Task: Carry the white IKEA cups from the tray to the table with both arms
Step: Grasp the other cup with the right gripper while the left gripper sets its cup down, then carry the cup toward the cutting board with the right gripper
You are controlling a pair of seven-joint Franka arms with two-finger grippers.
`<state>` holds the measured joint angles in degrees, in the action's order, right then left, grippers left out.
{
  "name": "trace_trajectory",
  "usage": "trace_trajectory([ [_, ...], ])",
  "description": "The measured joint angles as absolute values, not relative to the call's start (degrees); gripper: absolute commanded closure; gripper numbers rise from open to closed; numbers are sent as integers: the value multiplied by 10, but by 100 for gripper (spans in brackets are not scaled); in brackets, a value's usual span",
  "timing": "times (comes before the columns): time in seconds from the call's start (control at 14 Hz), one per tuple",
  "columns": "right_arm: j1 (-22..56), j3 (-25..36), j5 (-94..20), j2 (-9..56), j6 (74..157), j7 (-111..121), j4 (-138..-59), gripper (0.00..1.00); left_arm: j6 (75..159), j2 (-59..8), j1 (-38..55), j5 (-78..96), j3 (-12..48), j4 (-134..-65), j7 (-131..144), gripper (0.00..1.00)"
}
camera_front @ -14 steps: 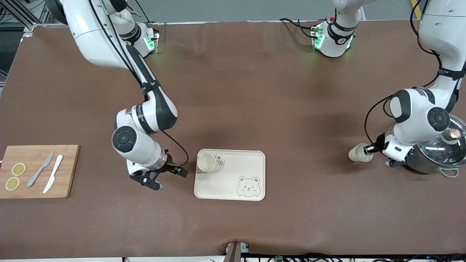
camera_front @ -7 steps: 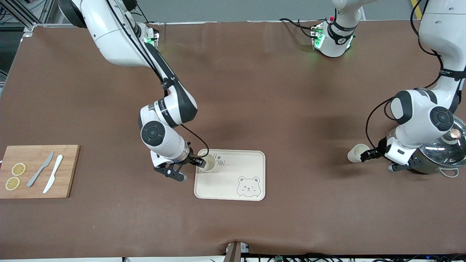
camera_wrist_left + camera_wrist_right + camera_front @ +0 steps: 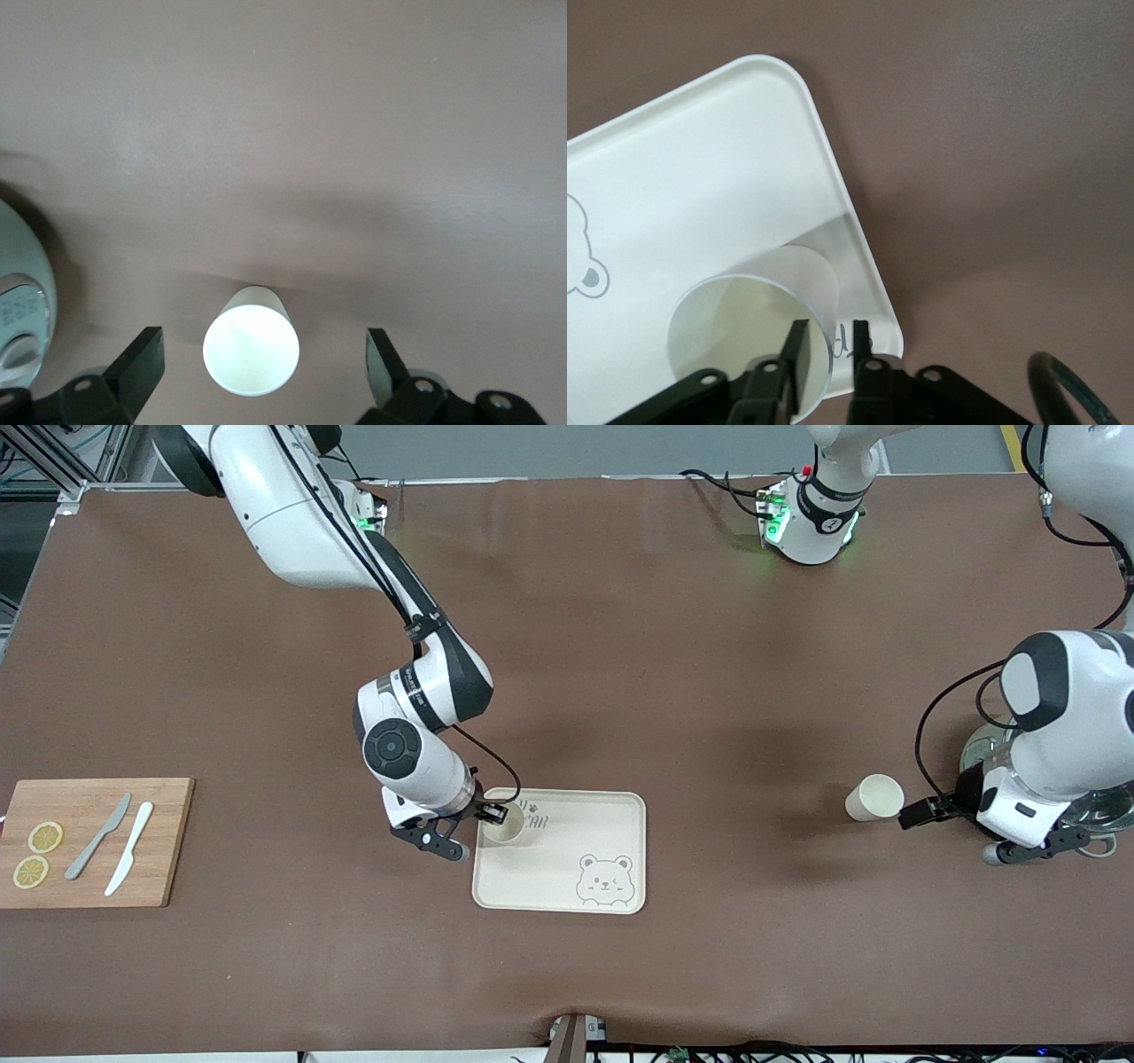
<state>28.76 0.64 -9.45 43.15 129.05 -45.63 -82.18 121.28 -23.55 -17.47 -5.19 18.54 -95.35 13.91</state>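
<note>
One white cup point(image 3: 505, 822) stands upright in the tray point(image 3: 567, 886) corner toward the right arm's end of the table point(image 3: 620, 646). It looks light, stiff and smooth, so I judge a gentle pinch across the rim wall is the hold. My right hand point(image 3: 490, 819) is closing on that cup's wall, one finger inside point(image 3: 796, 354), one outside. The other cup point(image 3: 873, 797) stands on the bare table toward the left arm's end; my left hand point(image 3: 952, 828) is released, fingers point(image 3: 133, 372) spread wide well above it, touching nothing.
</note>
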Motion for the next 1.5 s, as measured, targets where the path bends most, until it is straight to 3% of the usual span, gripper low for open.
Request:
trace_trajectory([
  [0.43, 287, 10, -98, 430, 1276, -456, -802, 100, 1128, -191, -159, -93, 193, -904, 148, 0],
  [1.0, 220, 20, -99, 365, 1147, -413, -780, 100, 1055, -100, -159, -93, 195, -901, 148, 0],
  [1.5, 128, 25, -98, 276, 1140, -245, -910, 100, 1003, -60, -159, -94, 214, -901, 148, 0],
])
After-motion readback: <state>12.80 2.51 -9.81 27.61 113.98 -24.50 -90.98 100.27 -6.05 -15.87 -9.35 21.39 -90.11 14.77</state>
